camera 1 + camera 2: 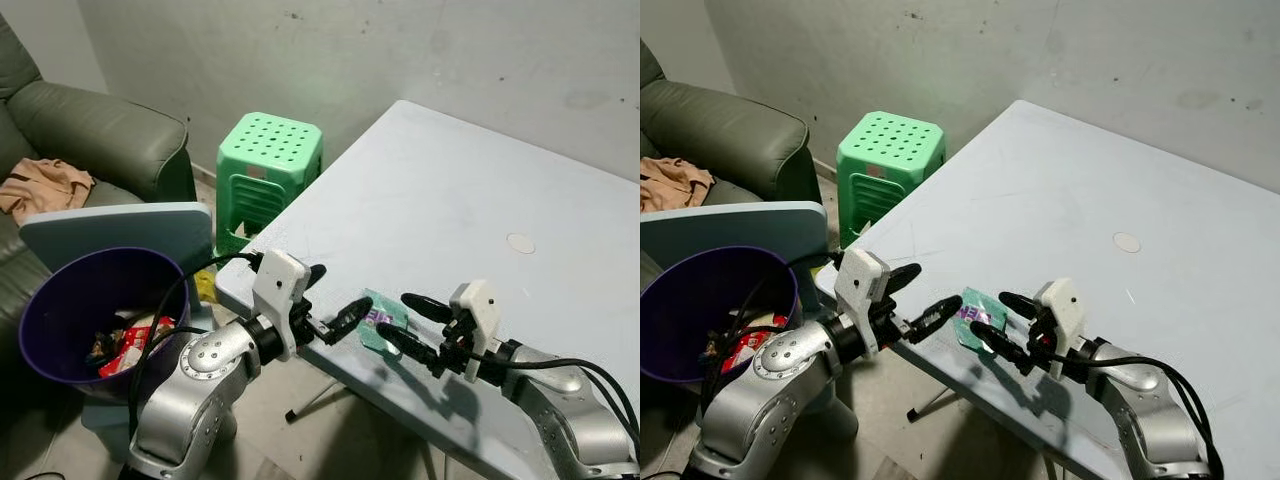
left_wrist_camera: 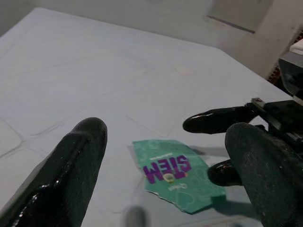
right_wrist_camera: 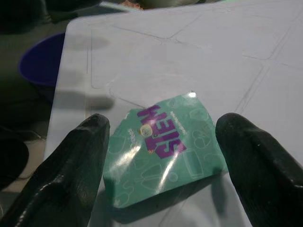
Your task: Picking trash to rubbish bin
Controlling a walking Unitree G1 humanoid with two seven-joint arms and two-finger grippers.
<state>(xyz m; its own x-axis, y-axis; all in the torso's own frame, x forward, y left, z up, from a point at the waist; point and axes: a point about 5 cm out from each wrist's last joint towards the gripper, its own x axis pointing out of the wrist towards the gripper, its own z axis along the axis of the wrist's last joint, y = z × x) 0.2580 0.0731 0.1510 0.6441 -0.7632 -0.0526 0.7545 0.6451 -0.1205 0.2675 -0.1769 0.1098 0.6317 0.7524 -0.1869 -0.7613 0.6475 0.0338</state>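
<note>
Two end effectors meeting over the counter's near edge: left end effector point(image 1: 335, 297) reaching in from the left, fingers spread apart, nothing between them; right end effector point(image 1: 412, 322) coming from the right, fingers likewise parted, empty. Lying flat between and just beyond both sets of fingertips, a green wrapper point(image 1: 381, 319) with purple lettering, resting on the pale counter point(image 1: 480, 190) close to its near-left edge, apparently untouched by either end effector. Sitting below and left of the counter, on the floor side, a purple rubbish bin point(image 1: 60, 300) holding some red and dark trash, pale chair back standing up behind it. Standing farther back, a green plastic stool point(image 1: 268, 165) against the grey wall. Occupying the far left, a dark green sofa point(image 1: 95, 130) with a tan cloth point(image 1: 40, 186) lying on the seat.
</note>
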